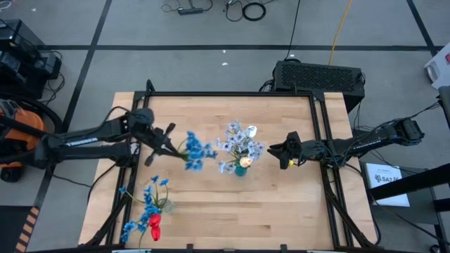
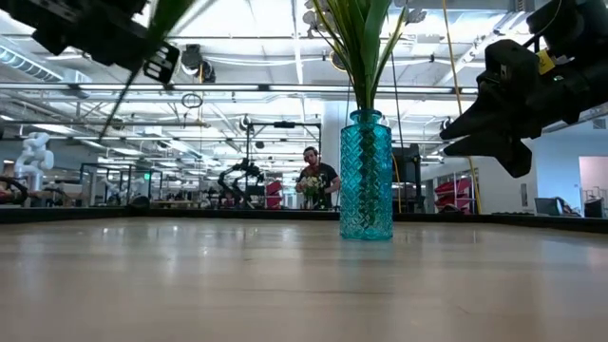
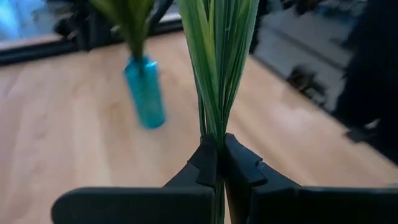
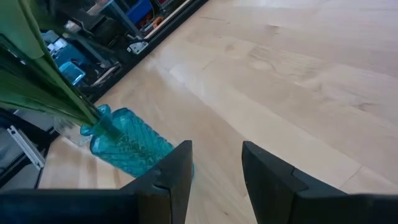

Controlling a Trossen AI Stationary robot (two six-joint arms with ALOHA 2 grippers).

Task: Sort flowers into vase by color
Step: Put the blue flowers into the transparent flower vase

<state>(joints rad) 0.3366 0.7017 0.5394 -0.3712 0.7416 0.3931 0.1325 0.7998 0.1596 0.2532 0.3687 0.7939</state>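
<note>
My left gripper (image 1: 171, 143) is shut on a bright blue spray flower (image 1: 197, 152) and holds it up over the table's left half, left of the vase. The teal glass vase (image 1: 241, 169) stands upright at the table's middle with pale grey-blue sprays (image 1: 238, 140) and a cream tulip (image 1: 245, 161) in it. My right gripper (image 1: 278, 151) hovers open just right of the vase, nothing between its fingers (image 4: 177, 171). More blue sprays (image 1: 149, 200) and a red tulip (image 1: 155, 225) stand in a clear glass vase at the front left. My left gripper pinches the spray's green stem (image 3: 213, 127) between its two fingers, just below where the long leaves fan out. The fingers come from the table's left, slanting slightly down. The flower is lifted clear of the table, its blue head pointing toward the vase.
Bare wood lies between the held flower and the vase (image 2: 366, 176), and across the table's front right. A black frame rail (image 1: 232, 93) runs round the table's edges. A person (image 2: 313, 180) stands far off in the room behind.
</note>
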